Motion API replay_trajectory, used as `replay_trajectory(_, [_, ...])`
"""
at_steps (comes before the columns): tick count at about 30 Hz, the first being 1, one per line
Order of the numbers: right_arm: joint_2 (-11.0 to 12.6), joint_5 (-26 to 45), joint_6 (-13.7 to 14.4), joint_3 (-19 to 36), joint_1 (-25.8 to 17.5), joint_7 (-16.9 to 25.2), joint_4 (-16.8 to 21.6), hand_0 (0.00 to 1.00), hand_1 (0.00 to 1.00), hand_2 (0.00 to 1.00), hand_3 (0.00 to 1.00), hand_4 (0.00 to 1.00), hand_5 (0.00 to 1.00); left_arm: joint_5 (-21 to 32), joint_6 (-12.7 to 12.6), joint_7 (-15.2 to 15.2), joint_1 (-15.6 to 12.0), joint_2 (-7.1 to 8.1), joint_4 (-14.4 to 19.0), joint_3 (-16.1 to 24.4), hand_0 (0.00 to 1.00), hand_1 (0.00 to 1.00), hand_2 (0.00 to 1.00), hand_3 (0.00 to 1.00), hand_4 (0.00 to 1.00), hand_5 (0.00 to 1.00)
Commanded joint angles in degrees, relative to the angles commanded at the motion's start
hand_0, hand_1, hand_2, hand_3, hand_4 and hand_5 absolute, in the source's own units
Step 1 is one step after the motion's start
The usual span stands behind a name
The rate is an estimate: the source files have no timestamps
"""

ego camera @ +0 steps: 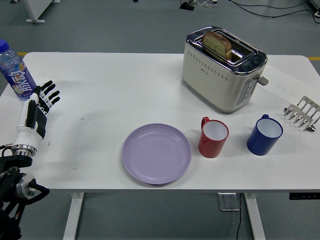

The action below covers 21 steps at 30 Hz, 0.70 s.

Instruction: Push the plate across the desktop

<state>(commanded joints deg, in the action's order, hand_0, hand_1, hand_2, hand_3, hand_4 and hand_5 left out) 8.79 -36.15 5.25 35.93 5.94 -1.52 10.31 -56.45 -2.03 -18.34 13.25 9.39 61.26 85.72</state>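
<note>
Black left hand [42,100] above table, fingers extended twd bottle [15,71].

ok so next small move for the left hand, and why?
Probably sweep the left hand rightward toward the purple plate. The hand sits open at the table's left edge beside the water bottle, well apart from the plate, with bare tabletop between them.

A long white rectangular desk [125,75] on white metal legs [75,215] stands over a smooth grey-green floor [125,25], evenly lit. Black cables [260,7] snake across the far floor; a yellow floor stripe [314,58] peeks out at the desk's ends.
</note>
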Motion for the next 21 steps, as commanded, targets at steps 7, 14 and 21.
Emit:
replay_trajectory(7, [-0.1,0.3,0.0,-0.2,0.1,0.0,0.0,0.656,0.641,0.713,0.665,0.25,0.285,-0.8,0.8,1.7,-0.1,1.32,-1.6,6.0,0.787,0.815,0.837,0.785,0.529,0.998])
replay_trajectory(14, [-0.1,0.8,0.1,-0.6,0.2,0.0,0.0,0.657,0.641,0.713,0.665,0.25,0.284,-2.5,2.9,5.2,-1.1,1.93,-1.5,9.4,0.789,0.818,0.834,0.788,0.533,0.998])
replay_trajectory(21, [-0.1,0.5,0.0,-0.3,0.1,-0.1,0.0,0.655,0.641,0.714,0.665,0.249,0.285,-2.6,4.7,6.7,-1.8,2.14,-1.2,10.7,0.79,0.818,0.828,0.78,0.539,0.998])
